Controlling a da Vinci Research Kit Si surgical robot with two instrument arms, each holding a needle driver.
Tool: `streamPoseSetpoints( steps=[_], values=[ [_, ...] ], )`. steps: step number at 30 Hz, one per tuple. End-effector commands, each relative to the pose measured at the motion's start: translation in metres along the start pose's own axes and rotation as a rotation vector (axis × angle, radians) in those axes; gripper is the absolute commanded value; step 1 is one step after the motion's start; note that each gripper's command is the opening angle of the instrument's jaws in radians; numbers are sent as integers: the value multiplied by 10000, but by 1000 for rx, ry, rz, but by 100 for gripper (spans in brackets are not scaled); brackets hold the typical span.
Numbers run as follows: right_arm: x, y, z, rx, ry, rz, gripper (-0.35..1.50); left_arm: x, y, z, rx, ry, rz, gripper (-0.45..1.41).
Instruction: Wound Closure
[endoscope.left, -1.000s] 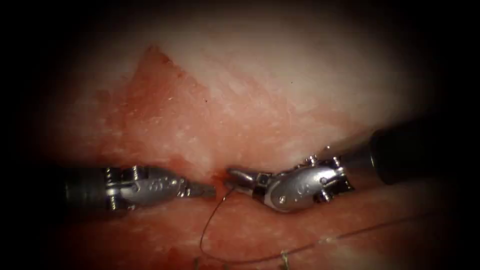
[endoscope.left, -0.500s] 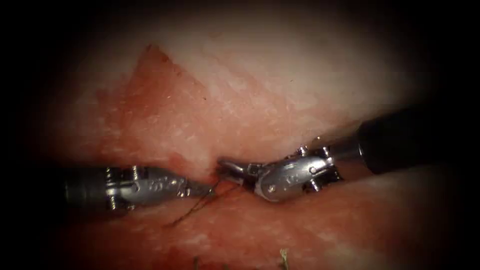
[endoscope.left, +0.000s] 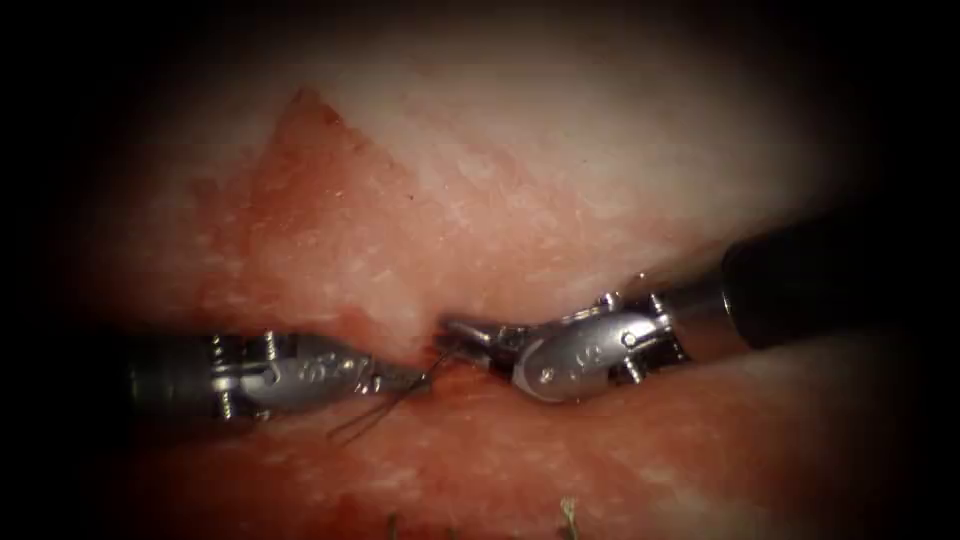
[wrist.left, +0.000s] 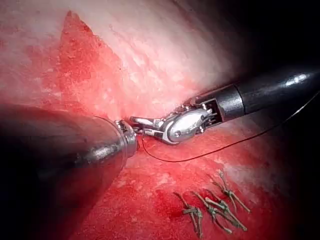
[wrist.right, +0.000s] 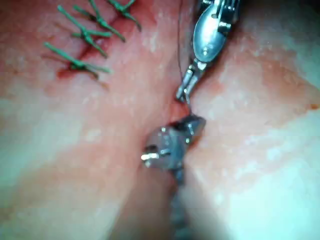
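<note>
- The left tool (endoscope.left: 405, 379) lies level on the left side of the cut (endoscope.left: 432, 345). Its jaws are together and the thread (endoscope.left: 365, 420) leaves from their tip, so they look clamped on it.
- The right tool (endoscope.left: 458, 331) comes in from the other side, its tip at the lip of the cut and just apart from the left jaws. In the left wrist view its jaws (wrist.left: 142, 124) stand slightly apart, and I can make out nothing held between them.
- I cannot pick out the needle. It is neither in a tool nor visibly standing in the tissue (endoscope.left: 560, 200).
- A second ago a wide loop of thread hung well below the two sets of jaws. Now only a few small tight loops sit just under the left jaws, so the step in hand reads as pulling thread through and taking up slack.
- In the left wrist view, thread (wrist.left: 200, 156) sags from beside the right jaws and trails away behind that tool.
- Finished stitches (wrist.left: 215, 207) sit further along the cut, well apart from both tools.
- As I judge it, the next move calls for a steady, gentle pull. The small loops must run out without knotting on themselves or snagging the right jaws, and the lip of the cut must not tear.
</note>
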Motion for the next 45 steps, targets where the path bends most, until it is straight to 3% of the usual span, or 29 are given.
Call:
streamPoseSetpoints(
  steps=[1, 2, 3, 4, 5, 6, 8, 18, 24, 32, 45],
  values=[
    [0, -4, 3, -21, 3, 0, -35, -3, 1, 8, -2, -1, -1, -30],
    [2, 0, 2, -44, 13, 6, -32, -3, 1, 8, -2, -1, -1, -30],
    [3, 3, 1, -60, 24, 11, 7, -3, 1, 8, -3, -1, -2, -30],
    [6, 5, 0, -72, 36, 15, 32, -3, 1, 7, -3, -1, -2, -30],
    [12, 9, -4, -112, 26, 16, 93, -3, 1, 7, -3, -1, -1, -30],
    [12, 9, -4, -112, 26, 16, 93, -3, 1, 7, -3, -1, -1, -30],
    [25, 9, -10, -146, -12, 18, 118, -3, 1, 7, -3, -1, -1, -30],
    [48, -16, -32, -208, -68, -12, 130, -2, 2, 6, -4, -1, -3, -28],
    [73, -12, -42, -297, -35, -98, 125, -2, 3, 6, -4, -1, -3, -27],
    [101, -9, -42, -366, -71, -186, 116, -1, 3, 6, -3, -1, -3, -27],
    [102, -7, -23, -370, -105, -254, 96, -1, 4, 6, -3, -1, -3, -27]
  ],
)
